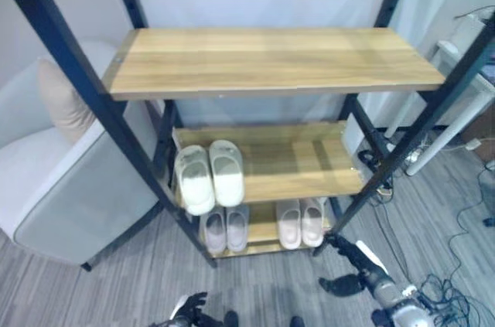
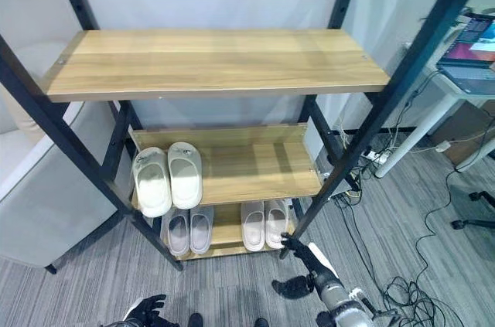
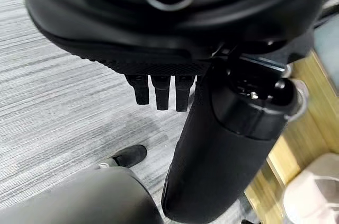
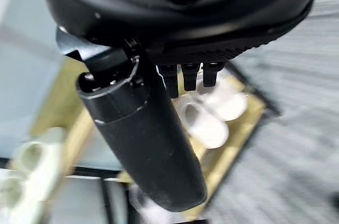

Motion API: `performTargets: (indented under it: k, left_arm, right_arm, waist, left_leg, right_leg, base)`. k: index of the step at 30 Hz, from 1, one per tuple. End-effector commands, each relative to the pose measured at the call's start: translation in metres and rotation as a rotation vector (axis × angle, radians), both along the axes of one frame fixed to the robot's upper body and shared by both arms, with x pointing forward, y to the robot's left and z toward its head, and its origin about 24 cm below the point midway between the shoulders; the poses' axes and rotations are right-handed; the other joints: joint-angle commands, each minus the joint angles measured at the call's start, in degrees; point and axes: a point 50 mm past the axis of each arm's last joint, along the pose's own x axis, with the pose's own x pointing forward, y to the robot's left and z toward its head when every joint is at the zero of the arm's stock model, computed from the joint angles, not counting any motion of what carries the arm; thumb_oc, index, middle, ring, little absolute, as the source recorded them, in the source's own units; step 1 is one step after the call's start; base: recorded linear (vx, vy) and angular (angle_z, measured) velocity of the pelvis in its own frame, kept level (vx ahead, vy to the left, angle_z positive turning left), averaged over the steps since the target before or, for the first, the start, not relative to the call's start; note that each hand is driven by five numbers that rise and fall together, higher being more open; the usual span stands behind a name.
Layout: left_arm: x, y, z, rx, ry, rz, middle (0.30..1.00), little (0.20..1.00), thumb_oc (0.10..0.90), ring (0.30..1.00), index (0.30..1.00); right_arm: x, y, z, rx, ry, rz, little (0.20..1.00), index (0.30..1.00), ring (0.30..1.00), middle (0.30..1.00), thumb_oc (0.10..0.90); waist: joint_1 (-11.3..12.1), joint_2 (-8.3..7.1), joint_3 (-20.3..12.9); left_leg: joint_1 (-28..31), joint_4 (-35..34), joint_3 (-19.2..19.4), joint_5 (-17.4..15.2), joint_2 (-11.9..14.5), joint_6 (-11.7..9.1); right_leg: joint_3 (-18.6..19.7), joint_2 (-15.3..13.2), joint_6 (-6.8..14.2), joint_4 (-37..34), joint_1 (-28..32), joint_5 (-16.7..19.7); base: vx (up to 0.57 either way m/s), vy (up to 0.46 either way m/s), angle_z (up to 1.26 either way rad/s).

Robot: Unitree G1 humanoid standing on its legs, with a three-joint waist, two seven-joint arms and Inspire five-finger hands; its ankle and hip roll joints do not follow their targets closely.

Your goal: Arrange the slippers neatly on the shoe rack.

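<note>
The shoe rack [image 1: 271,60] has a black frame and three wooden shelves; its top shelf is bare. A white pair of slippers [image 1: 209,176] lies side by side at the left of the middle shelf. On the bottom shelf a pale lilac pair [image 1: 224,228] sits at the left and a pinkish-white pair [image 1: 300,223] at the right. My right hand [image 1: 360,261] hangs low by the rack's front right post, fingers straight, holding nothing; its wrist view looks past the fingers at the pinkish-white pair [image 4: 206,123]. My left hand [image 1: 188,310] is low over the carpet, in front of the rack, open and empty.
A light grey armchair [image 1: 54,172] with a beige cushion [image 1: 62,99] stands close against the rack's left side. To the right are white table legs [image 1: 456,118], a laptop [image 2: 472,45] and loose cables [image 1: 456,188] on the grey carpet.
</note>
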Motion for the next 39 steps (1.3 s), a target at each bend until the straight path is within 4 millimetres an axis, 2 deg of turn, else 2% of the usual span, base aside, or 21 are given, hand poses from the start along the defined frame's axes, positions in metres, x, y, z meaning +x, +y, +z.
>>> performTargets:
  k: [1, 4, 6, 7, 13, 18, 26, 31, 39]
  left_arm:
    - [0.000, -0.012, -0.002, -0.018, 0.012, -0.097, 0.900, 0.900, 0.800, 0.900, 0.900]
    - [0.001, -0.015, -0.002, -0.016, 0.007, -0.128, 0.900, 0.900, 0.800, 0.900, 0.900]
    - [0.003, -0.014, -0.002, -0.013, 0.004, -0.133, 0.900, 0.900, 0.800, 0.900, 0.900]
    - [0.004, -0.015, -0.002, -0.008, 0.004, -0.140, 0.900, 0.900, 0.800, 0.900, 0.900]
    - [0.000, -0.015, -0.003, 0.005, 0.024, -0.151, 0.900, 0.900, 0.800, 0.900, 0.900]
    - [-0.002, -0.014, -0.004, 0.010, 0.036, -0.146, 0.900, 0.900, 0.800, 0.900, 0.900]
    - [-0.004, -0.010, -0.004, 0.020, 0.046, -0.149, 0.900, 0.900, 0.800, 0.900, 0.900]
    - [-0.002, -0.007, -0.003, 0.029, 0.039, -0.144, 0.900, 0.900, 0.800, 0.900, 0.900]
    - [-0.002, -0.002, -0.003, 0.057, 0.045, -0.137, 0.900, 0.900, 0.800, 0.900, 0.900]
  right_arm:
    - [0.016, -0.003, 0.001, -0.103, -0.059, 0.061, 0.900, 0.900, 0.900, 0.900, 0.800]
    - [-0.006, -0.006, -0.036, -0.162, 0.121, 0.017, 0.900, 0.900, 0.900, 0.900, 0.800]
    - [-0.017, -0.004, -0.054, -0.176, 0.208, -0.020, 0.900, 0.900, 0.900, 0.900, 0.800]
    - [-0.032, -0.003, -0.069, -0.190, 0.305, -0.061, 0.900, 0.900, 0.900, 0.900, 0.800]
    - [-0.064, -0.003, -0.090, -0.214, 0.484, -0.143, 0.900, 0.900, 0.900, 0.900, 0.800]
    - [-0.071, -0.004, -0.094, -0.229, 0.524, -0.167, 0.900, 0.900, 0.900, 0.900, 0.800]
    - [-0.068, -0.011, -0.093, -0.287, 0.537, -0.137, 0.900, 0.900, 0.900, 0.900, 0.800]
    - [-0.064, -0.021, -0.091, -0.380, 0.541, -0.093, 0.900, 0.900, 0.900, 0.900, 0.800]
    - [-0.060, -0.038, -0.086, -0.424, 0.538, -0.183, 0.900, 0.900, 0.900, 0.900, 0.800]
  waist:
    - [1.3, 0.26, -1.5]
    - [1.7, 0.36, -1.8]
    - [1.9, 0.22, -1.8]
    - [2.2, 0.21, -1.8]
    - [2.8, 0.26, -1.8]
    - [3.0, 0.28, -1.7]
    - [3.3, 0.21, -1.8]
    - [3.7, 0.22, -1.9]
    - [3.9, 0.17, -2.4]
  left_leg:
    - [3.9, -0.1, 5.9, -5.9, 3.5, -2.5]
    - [4.2, -0.1, 5.9, -5.8, 3.6, -2.4]
    - [4.3, -0.1, 5.8, -5.8, 3.6, -2.4]
    - [4.3, -0.1, 5.7, -5.8, 3.5, -2.3]
    - [4.5, -0.1, 5.0, -5.9, 3.3, -2.2]
    - [4.5, -0.1, 4.7, -6.0, 3.1, -2.1]
    - [4.5, -0.1, 4.6, -6.2, 2.9, -2.0]
    - [4.4, -0.1, 4.4, -6.2, 2.7, -1.9]
    - [4.3, -0.1, 4.3, -6.3, 2.6, -1.9]
  right_leg:
    - [-0.7, 0.9, 0.8, 1.6, -2.0, -3.7]
    - [-0.5, 1.0, 0.7, 1.5, -1.5, -3.9]
    - [-0.6, 1.1, 0.6, 1.5, -1.4, -3.9]
    - [-0.9, 1.2, 0.6, 1.5, -1.2, -3.9]
    - [-1.4, 1.0, 0.5, 1.4, -0.6, -3.9]
    - [-1.6, 0.8, 0.5, 1.3, -0.5, -3.8]
    - [-1.8, 0.6, 0.6, 1.2, -0.6, -3.6]
    - [-1.9, 0.5, 0.6, 1.1, -0.5, -3.7]
    - [-2.2, 0.2, 0.7, 0.9, -0.5, -3.6]
  base:
    - [0.02, -0.013, -0.07]
    - [0.00, -0.012, -0.04]
    - [0.00, -0.008, -0.02]
    - [0.00, 0.000, 0.00]
    - [0.00, 0.000, 0.00]
    - [0.00, 0.001, 0.01]
    - [0.00, 0.001, 0.01]
    - [0.00, 0.000, 0.00]
    - [0.00, 0.000, 0.00]
